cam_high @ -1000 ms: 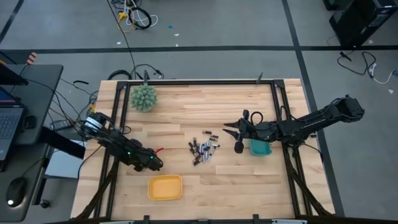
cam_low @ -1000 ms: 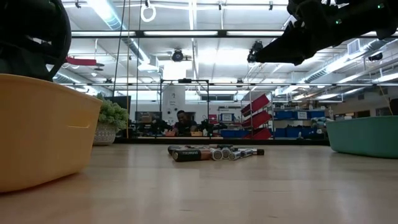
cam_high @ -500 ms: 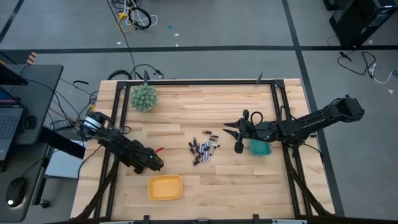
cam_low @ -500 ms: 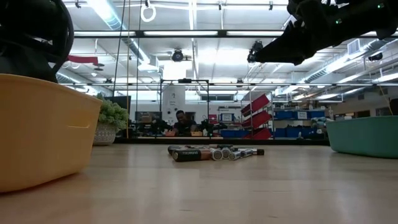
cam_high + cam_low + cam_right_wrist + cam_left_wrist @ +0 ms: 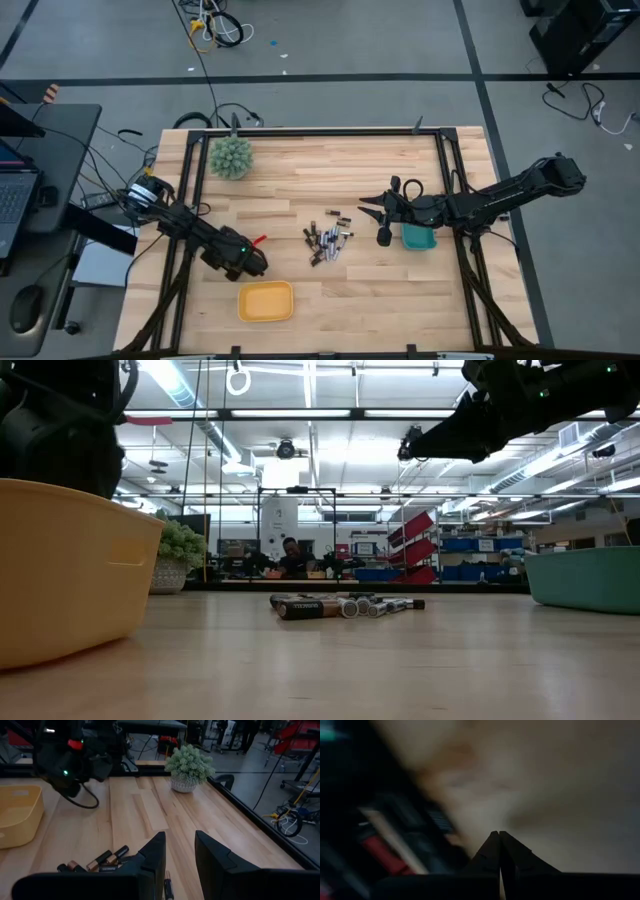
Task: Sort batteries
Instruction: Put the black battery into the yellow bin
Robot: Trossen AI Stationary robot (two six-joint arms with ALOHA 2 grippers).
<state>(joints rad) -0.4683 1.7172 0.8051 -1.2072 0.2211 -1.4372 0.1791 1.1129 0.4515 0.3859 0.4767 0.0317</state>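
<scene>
**Both grippers away from the battery pile, nothing held**

The batteries lie in one loose pile near the middle of the wooden table, dark cells and silvery ones mixed together. In the low view the pile rests flat on the wood, with a dark cell lying across its front.

The right gripper hangs above the table just beside the pile, on the side of the teal tray, and it does not touch any cell. Its two fingers stand apart with a narrow gap between them, and the gap is empty. Seen from the right wrist, several batteries lie just ahead of and below these fingers. The teal tray sits close behind this gripper, partly under the right arm.

The left gripper is near the table surface, well apart from the pile and on the other side of it from the right gripper. Its fingers are pressed together tip against tip and nothing is between them. The yellow tray lies just beside this gripper, toward the front edge of the table.

A spiky green ball plant stands near the far corner on the left arm's side, well away from both grippers.
</scene>
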